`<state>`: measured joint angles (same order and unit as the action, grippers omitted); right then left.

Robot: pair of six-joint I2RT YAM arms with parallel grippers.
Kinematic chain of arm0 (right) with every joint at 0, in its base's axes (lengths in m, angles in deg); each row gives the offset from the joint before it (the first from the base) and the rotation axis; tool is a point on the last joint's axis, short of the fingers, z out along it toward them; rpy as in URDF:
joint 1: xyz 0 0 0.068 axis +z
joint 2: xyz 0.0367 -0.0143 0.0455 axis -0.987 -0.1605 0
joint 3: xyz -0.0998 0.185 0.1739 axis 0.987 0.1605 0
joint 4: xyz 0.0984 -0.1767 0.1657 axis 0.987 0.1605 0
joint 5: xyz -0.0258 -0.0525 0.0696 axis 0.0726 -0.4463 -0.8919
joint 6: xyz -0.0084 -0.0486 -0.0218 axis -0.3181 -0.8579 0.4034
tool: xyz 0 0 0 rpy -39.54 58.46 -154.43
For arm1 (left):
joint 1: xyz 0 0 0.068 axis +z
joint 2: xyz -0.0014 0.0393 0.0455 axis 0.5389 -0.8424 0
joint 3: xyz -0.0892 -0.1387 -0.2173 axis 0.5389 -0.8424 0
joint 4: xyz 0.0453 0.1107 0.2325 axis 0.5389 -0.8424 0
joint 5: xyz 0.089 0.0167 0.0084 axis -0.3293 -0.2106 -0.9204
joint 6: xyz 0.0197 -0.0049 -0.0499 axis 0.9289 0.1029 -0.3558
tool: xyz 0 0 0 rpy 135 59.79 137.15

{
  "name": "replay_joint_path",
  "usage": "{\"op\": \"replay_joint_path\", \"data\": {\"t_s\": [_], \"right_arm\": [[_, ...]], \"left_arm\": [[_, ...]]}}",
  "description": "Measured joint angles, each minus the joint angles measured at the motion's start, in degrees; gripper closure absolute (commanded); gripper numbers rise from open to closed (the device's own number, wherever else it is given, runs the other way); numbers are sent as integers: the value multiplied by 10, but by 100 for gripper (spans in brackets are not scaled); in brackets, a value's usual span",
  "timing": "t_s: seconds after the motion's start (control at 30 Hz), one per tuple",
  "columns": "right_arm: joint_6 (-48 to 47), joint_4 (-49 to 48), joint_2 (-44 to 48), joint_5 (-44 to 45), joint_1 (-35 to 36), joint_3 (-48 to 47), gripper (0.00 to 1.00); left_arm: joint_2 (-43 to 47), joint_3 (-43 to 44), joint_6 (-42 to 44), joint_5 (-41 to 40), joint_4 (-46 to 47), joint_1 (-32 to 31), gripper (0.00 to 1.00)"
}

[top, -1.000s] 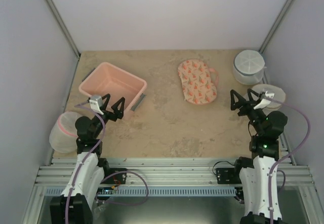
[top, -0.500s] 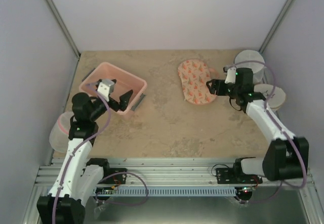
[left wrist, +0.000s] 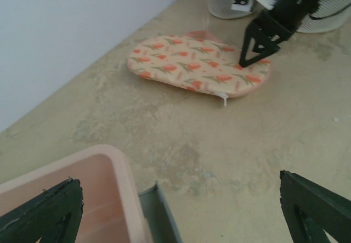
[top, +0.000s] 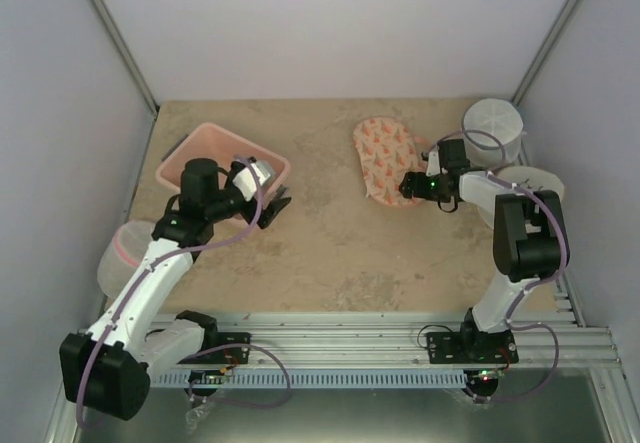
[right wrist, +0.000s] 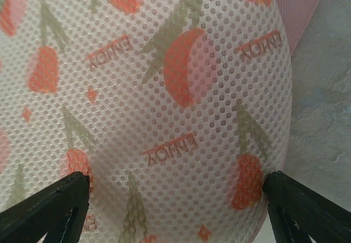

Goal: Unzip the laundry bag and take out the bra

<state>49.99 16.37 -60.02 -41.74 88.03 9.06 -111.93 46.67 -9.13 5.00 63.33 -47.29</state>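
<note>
My right pincer (top: 408, 185) has swung in to the near end of the laundry bag (top: 385, 153), fingers spread wide, close over its printed mesh. The bag lies flat on the counter (top: 330, 253). My left pincer (top: 278, 206), well left of the bag, stands fully spread.

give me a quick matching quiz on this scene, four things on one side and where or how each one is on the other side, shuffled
Things:
1. laundry bag
2. left tool
3. right tool
4. white mesh container

Place or state:
a. open, by the near corner of the pink tub
b. lying flat on the table, cream with orange print
c. open, right at the bag's near end
d. round, in the far right corner

Pairs: 1-b, 2-a, 3-c, 4-d
</note>
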Motion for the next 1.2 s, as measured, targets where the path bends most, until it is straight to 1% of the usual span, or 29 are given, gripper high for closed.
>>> {"op": "replay_joint_path", "data": {"t_s": [0.23, 0.27, 0.33, 0.47, 0.5, 0.57, 0.7, 0.83, 0.97, 1.2], "right_arm": [[-15, -1, -35, 9, 0, -13, 20], [-17, -2, -38, 11, 0, -14, 24], [-21, -2, -42, 17, 0, -17, 34], [-36, -4, -47, 26, 0, -19, 66], [-39, -5, -47, 26, 0, -19, 73], [-50, -4, -48, 21, 0, -19, 83], [-75, 6, -40, -11, 1, -19, 98], [-108, 43, -13, -68, 4, -23, 100], [-149, 100, 13, -126, 16, -33, 99], [-201, 195, 61, -225, 71, -66, 99]], "left_arm": [[-30, 4, 52, 0, -20, -53, 1], [-34, 4, 56, 0, -20, -58, 1], [-42, 4, 66, -1, -20, -72, 1], [-53, 4, 82, -6, -20, -93, 1], [-55, 4, 86, -8, -20, -100, 1], [-59, 4, 97, -12, -20, -115, 1], [-67, 4, 125, -23, -20, -141, 1], [-78, 4, 167, -35, -19, -170, 1], [-85, 4, 209, -39, -19, -182, 1], [-85, -10, 299, -48, -15, -219, 1]]}}
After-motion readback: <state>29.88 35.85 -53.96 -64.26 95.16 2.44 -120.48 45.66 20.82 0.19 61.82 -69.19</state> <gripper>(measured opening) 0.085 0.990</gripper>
